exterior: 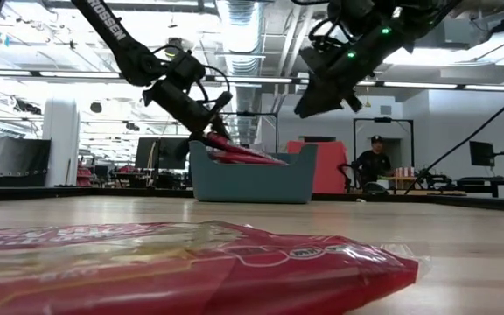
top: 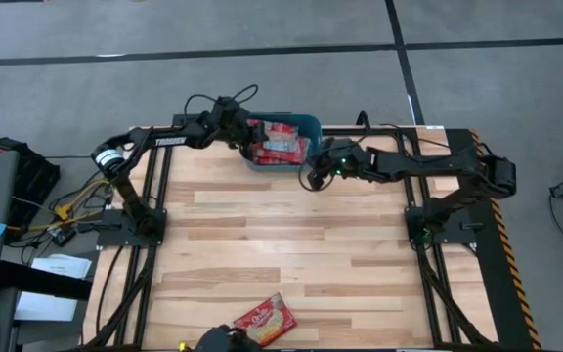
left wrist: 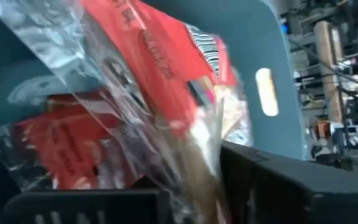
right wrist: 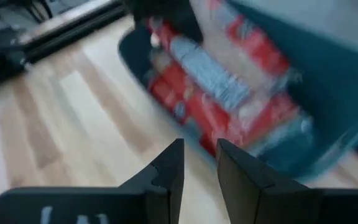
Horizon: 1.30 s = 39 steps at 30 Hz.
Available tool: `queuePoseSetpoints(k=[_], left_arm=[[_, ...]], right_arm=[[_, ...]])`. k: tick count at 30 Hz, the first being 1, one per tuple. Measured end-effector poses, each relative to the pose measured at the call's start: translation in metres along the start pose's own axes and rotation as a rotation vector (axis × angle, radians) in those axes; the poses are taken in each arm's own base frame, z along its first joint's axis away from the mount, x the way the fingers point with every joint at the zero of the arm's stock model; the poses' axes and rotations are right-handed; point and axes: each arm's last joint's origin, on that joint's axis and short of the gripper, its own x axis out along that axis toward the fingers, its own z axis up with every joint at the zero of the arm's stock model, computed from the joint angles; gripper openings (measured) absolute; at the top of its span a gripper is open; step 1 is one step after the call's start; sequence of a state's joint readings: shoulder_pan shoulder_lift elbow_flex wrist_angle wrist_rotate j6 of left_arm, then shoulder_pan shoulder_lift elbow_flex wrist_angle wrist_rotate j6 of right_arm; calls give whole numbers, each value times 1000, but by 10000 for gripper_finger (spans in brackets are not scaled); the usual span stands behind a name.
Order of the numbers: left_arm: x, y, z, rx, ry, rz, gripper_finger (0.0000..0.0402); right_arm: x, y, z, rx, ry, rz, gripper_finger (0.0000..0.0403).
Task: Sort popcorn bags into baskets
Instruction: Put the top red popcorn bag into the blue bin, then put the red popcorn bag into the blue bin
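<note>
The left end effector (top: 245, 135) is at the left rim of the teal-blue plastic rectangular tub (top: 311, 124), which stands at the far edge of the wooden surface (top: 291, 235). It pinches a flat red popcorn packet with clear wrap (left wrist: 160, 81); in the low view the packet slopes down into the tub from the fingers. The tub already holds a pile of red packets (top: 283, 144) that lies well below the rim.

The step in hand appears to be depositing this packet. To do it well:

1. Bring the packet fully over the tub interior before releasing, so no corner hangs on the wall.
2. Lower it close to the pile; a dropped packet may slide off it.
3. Spread the fingers completely, then lift straight up, since the wrap may cling.

The right end effector (right wrist: 197, 163) hovers just outside the tub's right side, fingers close together with a narrow gap, holding nothing. Keep it clear of the left arm's exit path.

One red packet with a cream oval (top: 264, 320) lies at the near edge, well apart from the tub.
</note>
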<state>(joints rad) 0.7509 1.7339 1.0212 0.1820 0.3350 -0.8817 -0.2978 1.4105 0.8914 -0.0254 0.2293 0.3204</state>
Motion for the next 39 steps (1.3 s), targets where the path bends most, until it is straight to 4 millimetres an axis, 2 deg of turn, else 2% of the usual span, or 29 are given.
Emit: queuePoseSetpoints(k=[4, 8, 13, 17, 25, 30, 34, 39], left_arm=[[0, 2, 0, 28, 11, 1, 96], [-2, 2, 4, 32, 31, -51, 158], [-8, 4, 13, 2, 62, -117, 224], [-16, 9, 22, -18, 78, -149, 255], [-41, 13, 38, -5, 64, -149, 264], [-64, 0, 42, 50, 37, -167, 263], [-85, -15, 35, 95, 83, -192, 263], [-117, -32, 13, 197, 155, -118, 263]], right_arm=[[8, -6, 14, -13, -15, 11, 119], [13, -9, 23, -27, -34, 10, 119], [16, -11, 26, -37, -20, 25, 119], [16, -11, 26, -42, -15, 40, 118], [14, -2, 23, -66, 4, 90, 119], [11, 13, 18, -140, 17, 166, 118], [7, 29, 12, -193, 26, 224, 118], [0, 49, 4, -259, 37, 285, 118]])
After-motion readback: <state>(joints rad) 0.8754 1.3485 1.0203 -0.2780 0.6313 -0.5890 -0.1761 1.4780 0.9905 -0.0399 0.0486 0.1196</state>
